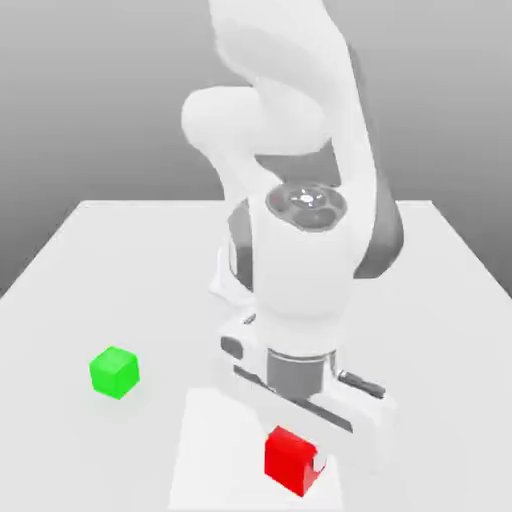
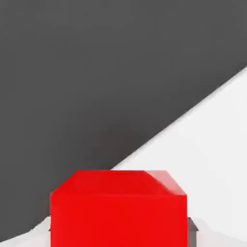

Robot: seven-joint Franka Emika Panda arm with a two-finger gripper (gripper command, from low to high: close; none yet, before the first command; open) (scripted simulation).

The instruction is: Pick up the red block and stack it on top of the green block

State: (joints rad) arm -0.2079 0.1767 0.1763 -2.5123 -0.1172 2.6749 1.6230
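Under end effector [image 1: 300, 455]: red block [image 1: 290, 460], between fingers.

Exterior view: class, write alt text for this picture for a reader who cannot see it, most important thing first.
A white robot arm reaches down over a white table, its gripper right at the red block near the front edge. The green block sits alone on the table toward the exterior view's left, apart from the red one. A plain grey backdrop lies behind.

green block [image 1: 114, 372] left of red block [image 1: 293, 460]
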